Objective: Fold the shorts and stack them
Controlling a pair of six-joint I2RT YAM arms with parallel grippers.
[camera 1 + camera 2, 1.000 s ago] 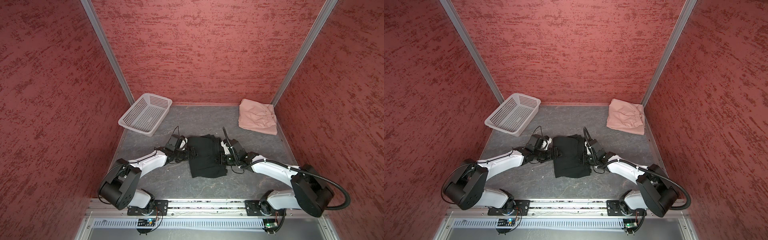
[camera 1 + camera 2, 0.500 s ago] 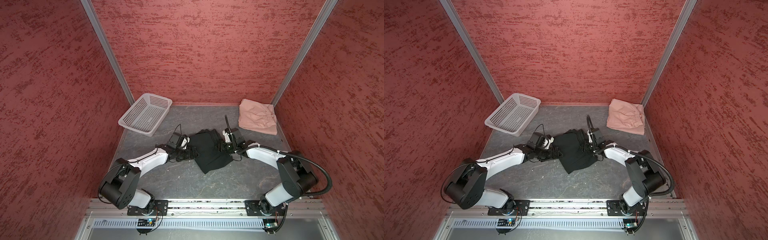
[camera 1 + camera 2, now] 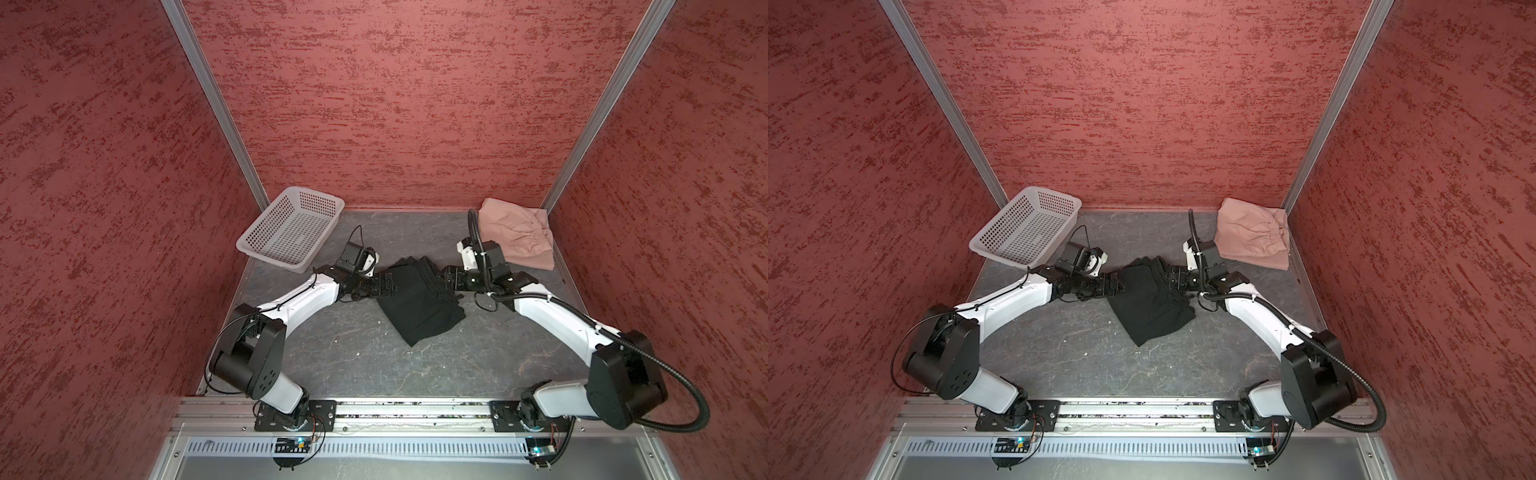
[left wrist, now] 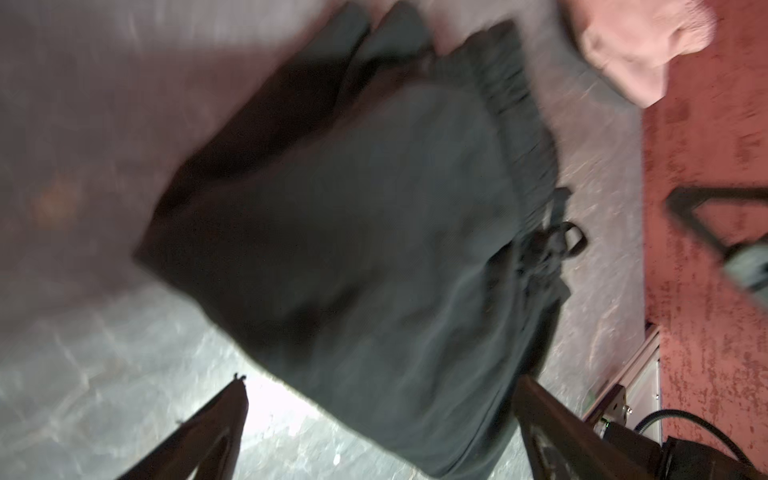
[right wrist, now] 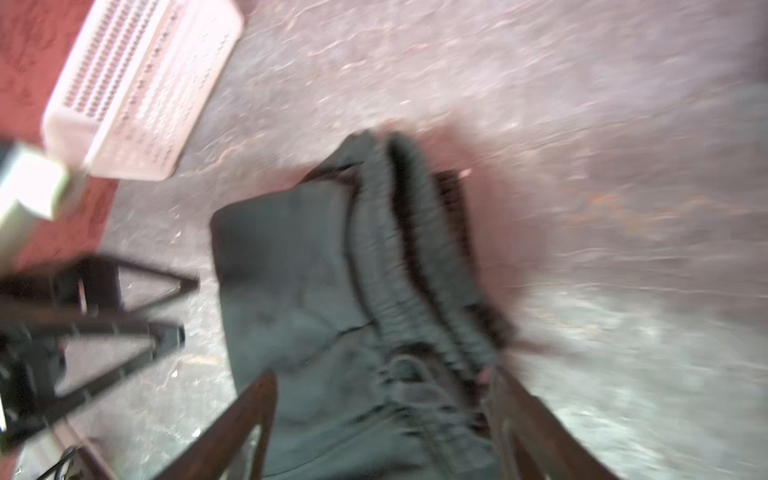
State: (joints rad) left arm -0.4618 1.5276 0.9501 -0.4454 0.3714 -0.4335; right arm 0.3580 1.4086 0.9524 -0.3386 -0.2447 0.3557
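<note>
The black shorts (image 3: pixel 419 303) (image 3: pixel 1150 303) lie folded and askew in the middle of the grey table, waistband and drawstring toward the right. My left gripper (image 3: pixel 384 286) (image 3: pixel 1119 286) is open at their left edge, and in the left wrist view the black shorts (image 4: pixel 353 232) reach in between its fingers (image 4: pixel 380 382). My right gripper (image 3: pixel 446 282) (image 3: pixel 1173 278) is open, and in the right wrist view its fingers (image 5: pixel 384 376) straddle the waistband and drawstring of the black shorts (image 5: pixel 299 282) without pinching them. The pink shorts (image 3: pixel 517 241) (image 3: pixel 1254 239) (image 4: pixel 640 45) lie folded in the back right corner.
A white perforated basket (image 3: pixel 249 245) (image 3: pixel 984 245) (image 5: pixel 137 83) stands at the back left, close behind my left wrist. Red textured walls close in the table on three sides. A metal rail (image 3: pixel 415 409) with both arm bases runs along the front.
The black shorts have swung from lying square to lying askew. My right arm has moved toward the back right, and its jaws have spread apart off the cloth. My left gripper has stayed open.
</note>
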